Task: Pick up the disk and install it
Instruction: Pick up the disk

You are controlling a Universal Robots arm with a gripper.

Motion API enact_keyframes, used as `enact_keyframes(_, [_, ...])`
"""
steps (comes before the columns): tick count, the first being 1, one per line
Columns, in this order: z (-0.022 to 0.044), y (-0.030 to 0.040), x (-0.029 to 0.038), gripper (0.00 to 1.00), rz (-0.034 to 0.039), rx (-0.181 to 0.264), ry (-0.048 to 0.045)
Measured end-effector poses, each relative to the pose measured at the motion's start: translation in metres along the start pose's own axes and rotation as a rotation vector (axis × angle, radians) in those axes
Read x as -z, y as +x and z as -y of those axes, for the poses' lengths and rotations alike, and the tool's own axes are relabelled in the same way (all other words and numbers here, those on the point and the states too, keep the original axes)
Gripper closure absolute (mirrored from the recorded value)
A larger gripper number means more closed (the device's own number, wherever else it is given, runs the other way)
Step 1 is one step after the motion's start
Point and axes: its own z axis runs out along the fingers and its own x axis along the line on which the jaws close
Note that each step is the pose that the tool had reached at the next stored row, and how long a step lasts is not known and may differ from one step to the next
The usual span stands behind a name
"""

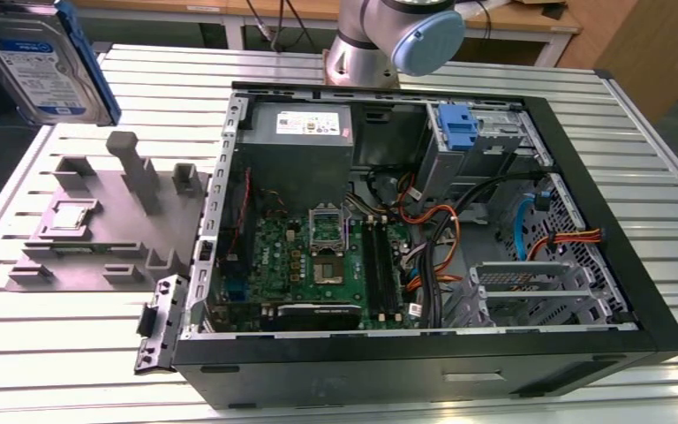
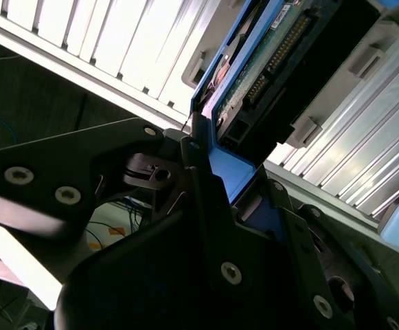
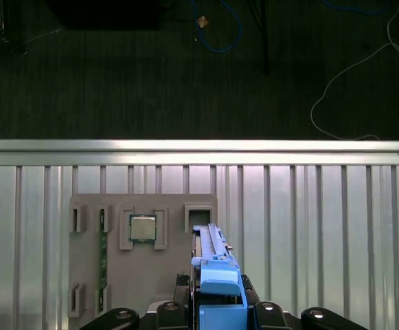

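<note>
Your pincer (image 2: 216,165) is clenched on the disk (image 1: 42,62), its dark fingers (image 2: 117,161) pressing the blue plastic carrier from both sides in the second wrist view. The silver drive hangs clear of the tabletop (image 1: 68,344), lifted on edge with its white label and blue band turned toward the exterior camera. It is held near the tabletop's edge on the exterior view's left.

In the first wrist view you look down along the carrier's blue rim onto the grey fixture (image 3: 89,275), which lies flat on the slatted metal surface. A square processor chip (image 3: 142,227) sits in one of the fixture's pockets, just beside the disk's line. Beyond the tabletop's edge is dark floor with a loose blue cable (image 3: 220,34).

The open computer case (image 1: 351,371) lies on its side in the middle of the tabletop, well apart from the disk. Inside it you can see the green motherboard (image 1: 315,256), the grey power-supply box (image 1: 301,128) against the far wall, and a bare blue bracket (image 1: 459,128) standing in the bay toward the far corner on the exterior view's right. Orange and black wires run across the case floor. The arm (image 1: 392,35) rises from the tabletop's far edge, behind the case.
</note>
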Motion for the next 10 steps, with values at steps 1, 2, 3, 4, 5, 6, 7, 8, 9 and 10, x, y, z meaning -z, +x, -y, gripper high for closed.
enact_keyframes(1, [0.0,0.0,0.0005,0.63,-0.0001,0.0,0.0])
enact_keyframes(2, [0.0,0.0,0.0006,0.63,-0.0001,0.0,0.0002])
enact_keyframes(3, [0.0,-0.0001,0.0006,0.63,0.0,0.0,0.0002])
enact_keyframes(4, [0.0,-0.0001,0.0007,0.63,0.0001,0.0,0.0001])
enact_keyframes(5, [0.0,-0.0001,0.0008,0.63,0.0,0.0,0.0])
enact_keyframes(6, [0.0,-0.0001,0.0008,0.63,-0.0001,0.0,0.0])
enact_keyframes(7, [0.0,-0.0001,0.0008,0.63,-0.0001,0.0,0.0])
enact_keyframes(8, [0.0,-0.0001,0.0009,0.63,-0.0001,0.0,0.0])
enact_keyframes(9, [0.0,-0.0001,0.0012,0.63,-0.0002,0.0,-0.0002])
enact_keyframes(10, [0.0,-0.0001,0.0016,0.63,-0.0003,0.0,-0.0002])
